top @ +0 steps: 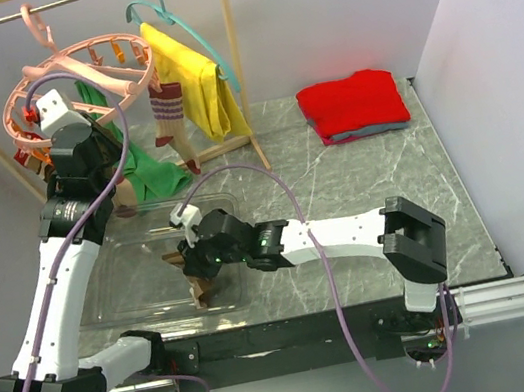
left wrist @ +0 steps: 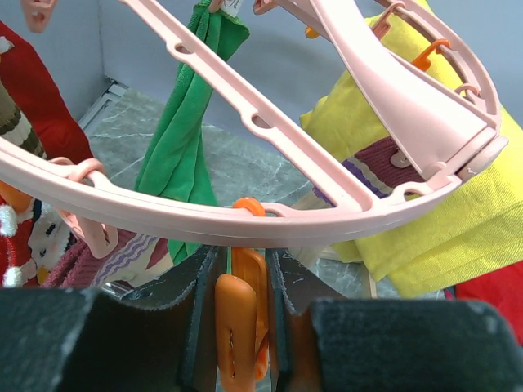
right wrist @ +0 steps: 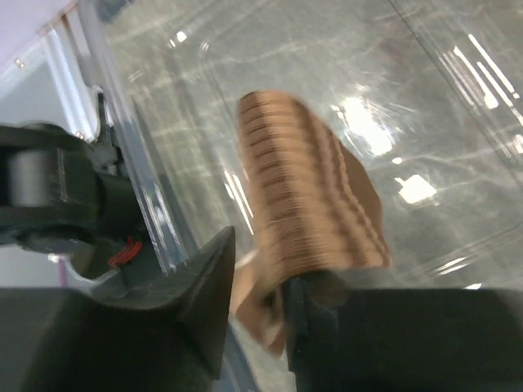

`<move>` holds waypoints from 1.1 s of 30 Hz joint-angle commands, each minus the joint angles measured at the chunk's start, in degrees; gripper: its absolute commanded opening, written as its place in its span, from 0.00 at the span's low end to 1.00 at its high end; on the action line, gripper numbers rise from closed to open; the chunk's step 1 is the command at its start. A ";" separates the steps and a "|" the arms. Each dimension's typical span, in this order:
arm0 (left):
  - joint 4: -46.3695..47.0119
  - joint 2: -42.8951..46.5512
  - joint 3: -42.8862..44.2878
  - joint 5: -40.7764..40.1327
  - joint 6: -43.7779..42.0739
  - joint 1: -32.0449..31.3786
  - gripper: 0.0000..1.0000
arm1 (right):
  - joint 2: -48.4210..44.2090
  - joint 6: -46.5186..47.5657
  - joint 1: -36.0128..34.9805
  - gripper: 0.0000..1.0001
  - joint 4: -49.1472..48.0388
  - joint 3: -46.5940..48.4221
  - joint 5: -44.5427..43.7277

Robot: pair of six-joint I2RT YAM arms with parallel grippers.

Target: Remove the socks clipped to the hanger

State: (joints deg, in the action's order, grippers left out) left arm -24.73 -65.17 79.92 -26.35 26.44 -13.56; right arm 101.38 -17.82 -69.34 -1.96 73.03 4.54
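The round pink hanger [top: 78, 71] hangs from the rod at the back left. My left gripper [left wrist: 239, 269] is raised under its rim [left wrist: 245, 216], shut on an orange clip [left wrist: 237, 327]. A beige sock with maroon stripes [top: 169, 111] and a red sock with a white pattern [left wrist: 24, 237] hang clipped to the ring. My right gripper [top: 193, 267] is low over the clear tray [top: 135, 279]. Its jaws stand apart, with the brown-striped sock [right wrist: 310, 204] blurred between them, lying against the right finger [right wrist: 298, 327].
A long green cloth [top: 151, 170] hangs from the ring beside my left arm. A yellow garment [top: 197, 86] hangs on a teal hanger [top: 171, 14] on the wooden rack. Folded red cloth [top: 352, 104] lies at the back right. White walls close in on both sides.
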 commanded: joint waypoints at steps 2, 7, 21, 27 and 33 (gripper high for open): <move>0.91 1.80 0.06 1.83 0.20 0.11 0.01 | -2.49 -0.45 0.26 0.47 -0.41 -3.59 -0.84; -0.05 3.02 -0.11 0.86 -0.24 0.11 0.01 | -7.33 -1.95 2.36 0.87 -9.19 -15.28 -0.85; -0.58 6.45 -2.40 -1.69 -2.00 0.11 0.05 | -10.51 5.94 9.49 0.92 -5.87 -1.41 -1.63; -0.67 8.39 -3.89 -1.34 -1.39 0.11 0.06 | -7.34 6.76 13.17 0.93 -7.61 5.97 -6.65; -1.02 10.58 -5.30 -1.25 -0.60 0.11 0.07 | -2.34 9.20 16.34 0.98 -16.12 9.05 -8.93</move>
State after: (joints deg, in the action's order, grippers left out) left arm -25.21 -56.55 74.74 -27.22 25.74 -13.52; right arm 95.55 -11.79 -54.54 -10.57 79.22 -0.95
